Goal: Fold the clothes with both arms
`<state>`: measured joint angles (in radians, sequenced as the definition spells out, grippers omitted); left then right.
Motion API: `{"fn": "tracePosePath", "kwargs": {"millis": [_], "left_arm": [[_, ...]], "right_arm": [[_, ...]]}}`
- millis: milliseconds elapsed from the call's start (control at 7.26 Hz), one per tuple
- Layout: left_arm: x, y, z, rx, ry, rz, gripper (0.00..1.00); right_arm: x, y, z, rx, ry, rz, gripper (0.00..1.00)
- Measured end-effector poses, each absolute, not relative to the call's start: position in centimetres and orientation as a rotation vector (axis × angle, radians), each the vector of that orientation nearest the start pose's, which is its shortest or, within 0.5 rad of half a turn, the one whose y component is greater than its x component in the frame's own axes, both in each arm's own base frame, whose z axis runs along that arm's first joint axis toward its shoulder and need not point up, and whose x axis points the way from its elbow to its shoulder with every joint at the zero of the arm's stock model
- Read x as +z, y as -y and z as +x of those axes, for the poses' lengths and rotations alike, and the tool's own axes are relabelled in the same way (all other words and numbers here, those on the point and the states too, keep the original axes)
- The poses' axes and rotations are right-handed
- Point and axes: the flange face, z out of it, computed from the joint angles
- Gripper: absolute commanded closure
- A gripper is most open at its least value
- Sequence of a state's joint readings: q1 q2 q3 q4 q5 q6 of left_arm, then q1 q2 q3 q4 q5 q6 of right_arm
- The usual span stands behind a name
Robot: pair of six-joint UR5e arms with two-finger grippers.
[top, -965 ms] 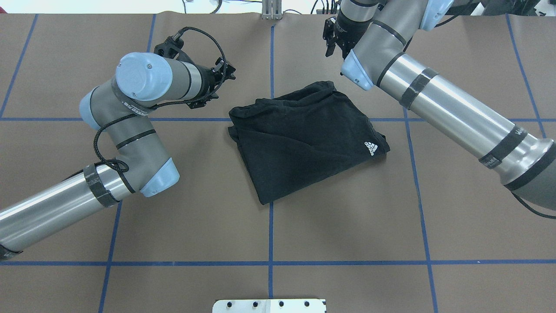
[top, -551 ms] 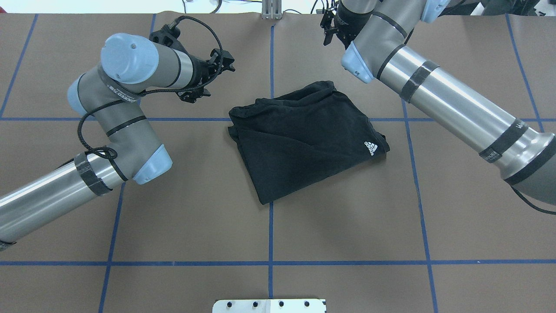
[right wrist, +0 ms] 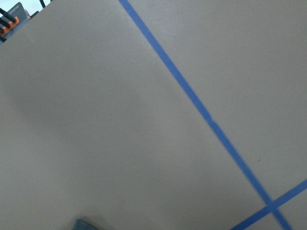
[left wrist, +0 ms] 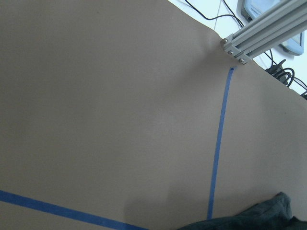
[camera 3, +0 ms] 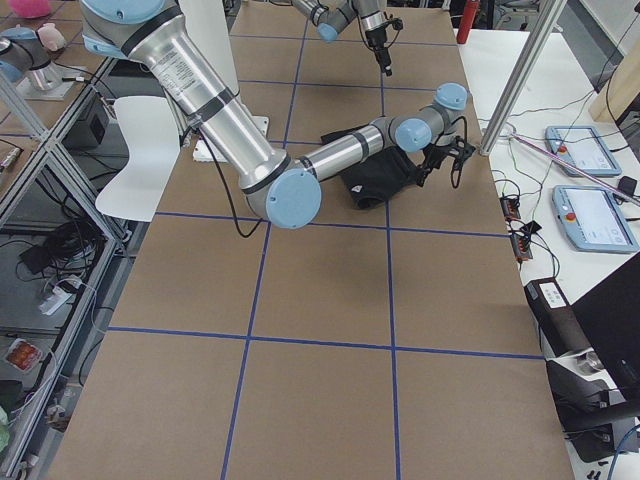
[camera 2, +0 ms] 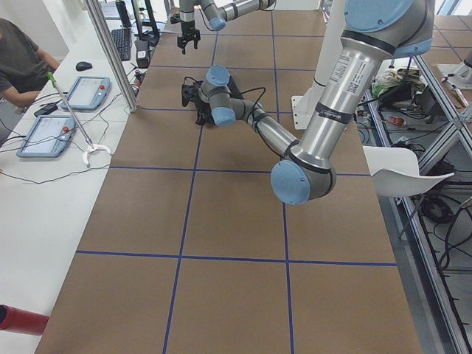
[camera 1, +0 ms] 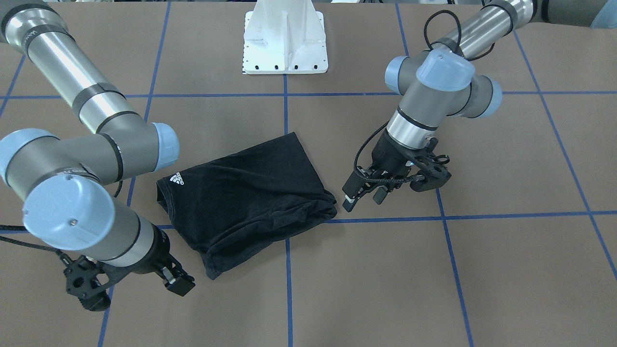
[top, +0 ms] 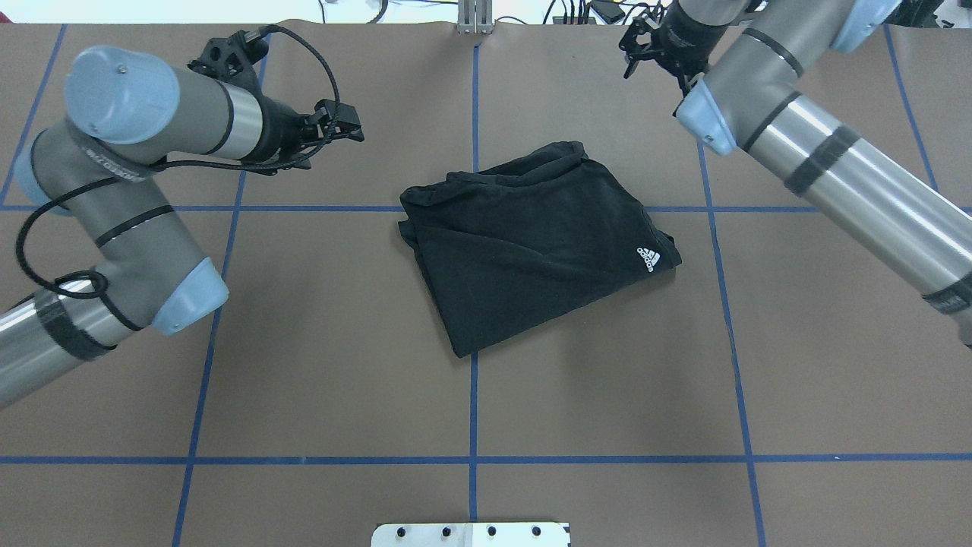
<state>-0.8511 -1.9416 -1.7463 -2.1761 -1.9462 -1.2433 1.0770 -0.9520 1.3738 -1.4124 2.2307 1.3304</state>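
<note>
folded black t-shirt at table centre, both arms standing off it.

the t-shirt (top: 531, 243) lies folded into a rough, skewed rectangle on the brown table (top: 342, 365), across the crossing of the blue tape lines (top: 473, 410). its small white logo (top: 649, 258) faces up at the corner toward the robot's right, and the far edge shows bunched layers. the left gripper (camera 1: 363, 202) hangs off the shirt's far left corner, not touching the cloth; its jaws stand apart with nothing between them. the right gripper (camera 1: 177, 283) sits near the table's far edge beyond the shirt's right corner, apart from it, and i cannot tell whether its jaws are apart or closed. the left wrist view catches a dark corner of the shirt at its bottom edge.
</note>
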Motion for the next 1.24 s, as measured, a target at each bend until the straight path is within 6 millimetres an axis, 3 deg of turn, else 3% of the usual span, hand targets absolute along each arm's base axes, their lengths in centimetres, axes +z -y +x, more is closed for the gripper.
{"fn": "tracePosePath", "kwargs": {"millis": [551,827,965,1240], "left_arm": [[43.6,49.0,15.0,0.176,-0.909,0.515,0.01],[48.9,46.6,8.2,0.306,-0.827,0.549,0.01],[50.5,45.8,6.6,0.327,-0.802,0.538,0.01],[52.3,45.7,5.6,0.319,-0.784,0.442,0.01]], "right_arm": [[53.1,56.3,-8.2,0.2,0.759,0.043,0.0],[60.0,51.7,-0.7,-0.008,0.711,0.089,0.0],[61.3,50.4,1.5,-0.077,0.703,0.083,0.0],[60.1,49.2,3.4,-0.117,0.71,0.033,0.0]]}}
